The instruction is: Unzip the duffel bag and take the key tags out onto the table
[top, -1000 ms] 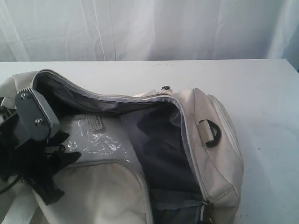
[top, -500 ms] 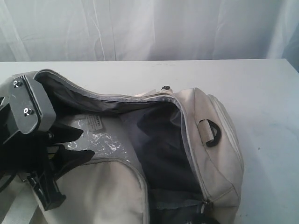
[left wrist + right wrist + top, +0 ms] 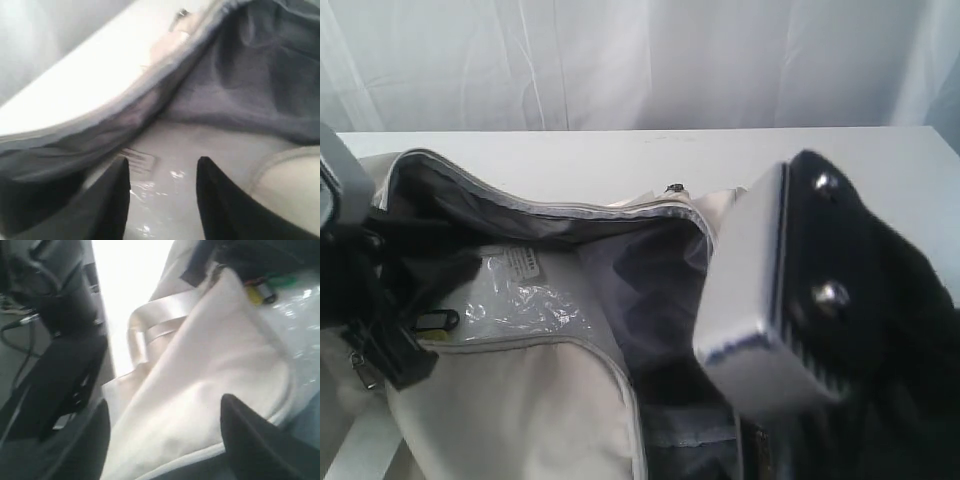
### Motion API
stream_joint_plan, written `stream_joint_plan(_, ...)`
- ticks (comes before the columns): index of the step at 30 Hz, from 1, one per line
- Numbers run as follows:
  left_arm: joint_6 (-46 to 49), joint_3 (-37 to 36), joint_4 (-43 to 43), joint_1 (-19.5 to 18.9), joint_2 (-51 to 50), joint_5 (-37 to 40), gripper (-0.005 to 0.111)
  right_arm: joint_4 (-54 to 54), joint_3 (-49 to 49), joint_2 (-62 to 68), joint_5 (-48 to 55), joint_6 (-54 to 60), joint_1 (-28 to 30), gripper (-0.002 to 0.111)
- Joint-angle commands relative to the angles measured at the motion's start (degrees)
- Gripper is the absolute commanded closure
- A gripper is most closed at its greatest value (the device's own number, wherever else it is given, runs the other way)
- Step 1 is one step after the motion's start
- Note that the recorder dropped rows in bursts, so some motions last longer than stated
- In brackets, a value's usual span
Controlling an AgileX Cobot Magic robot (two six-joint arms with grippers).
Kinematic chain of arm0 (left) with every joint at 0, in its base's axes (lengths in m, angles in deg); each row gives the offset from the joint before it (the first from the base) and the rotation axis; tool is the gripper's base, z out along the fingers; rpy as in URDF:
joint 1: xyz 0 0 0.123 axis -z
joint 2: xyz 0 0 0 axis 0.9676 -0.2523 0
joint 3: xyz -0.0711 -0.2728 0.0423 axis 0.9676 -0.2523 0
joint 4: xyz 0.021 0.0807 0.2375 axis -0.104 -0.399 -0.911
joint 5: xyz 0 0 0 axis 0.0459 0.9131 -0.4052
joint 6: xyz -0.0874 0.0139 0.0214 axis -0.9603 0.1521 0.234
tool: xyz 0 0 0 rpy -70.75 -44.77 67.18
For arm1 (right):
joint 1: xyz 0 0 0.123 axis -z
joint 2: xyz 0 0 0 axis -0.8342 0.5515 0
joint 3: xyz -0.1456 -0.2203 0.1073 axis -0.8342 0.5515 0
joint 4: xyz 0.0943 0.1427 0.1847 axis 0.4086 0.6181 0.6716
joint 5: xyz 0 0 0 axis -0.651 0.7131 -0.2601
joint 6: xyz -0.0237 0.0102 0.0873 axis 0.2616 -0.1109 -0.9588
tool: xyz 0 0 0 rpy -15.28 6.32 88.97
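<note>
lying unzipped, duffel bag long axis left-right across table; left tool, right tool both spread.

The cream duffel bag lies unzipped across the near left part of the white bench, running off the near edge of the exterior view. Its mouth gapes upward and shows grey lining. A shiny webbing handle lies flat beside it. The key tags, black, yellow and green, sit inside the bag's opening toward the bench's left edge.
</note>
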Motion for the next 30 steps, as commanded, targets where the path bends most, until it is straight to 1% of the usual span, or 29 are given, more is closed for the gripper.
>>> stream_joint_plan(1, -1.1, 0.2, 5.8, -0.1, 8.5, -9.4, 0.072, -8.5, -0.3, 2.6, -11.4, -8.0, 0.0, 0.049)
stream_joint_plan(4, -1.1, 0.2, 10.9, -0.1, 14.0, -13.7, 0.086, -8.5, -0.3, 7.3, -14.5, -8.3, 0.0, 0.049)
stream_joint_plan(6, -0.2, 0.2, 13.9, -0.1, 17.6, -15.8, 0.099, -9.0, -0.3, 11.3, -14.8, -8.3, 0.0, 0.049)
stream_joint_plan(8, 1.4, 0.2, 16.7, -0.1, 20.6, -17.9, 0.107, -10.3, -0.3, 15.1, -15.6, -8.3, 0.0, 0.049)
stream_joint_plan(13, 8.9, 0.2, 25.8, -0.1, 27.0, -26.5, 0.107, -10.7, -0.3, 20.5, -23.3, -8.3, 0.0, 0.049)
stream_joint_plan(16, 13.5, 0.1, 27.0, -0.1, 30.0, -31.8, 0.107, -10.7, -0.4, 23.2, -27.2, -8.6, 0.9, 0.049)
stream_joint_plan(22, 14.5, -0.4, 27.0, -0.1, 34.0, -33.8, 0.107, -9.3, -0.4, 29.6, -29.9, -10.2, 4.1, 0.049)
stream_joint_plan(30, 16.4, -0.4, 27.0, -0.1, 34.5, -34.6, 0.107, -9.2, -0.7, 35.8, -31.6, -11.8, 4.1, 0.049)
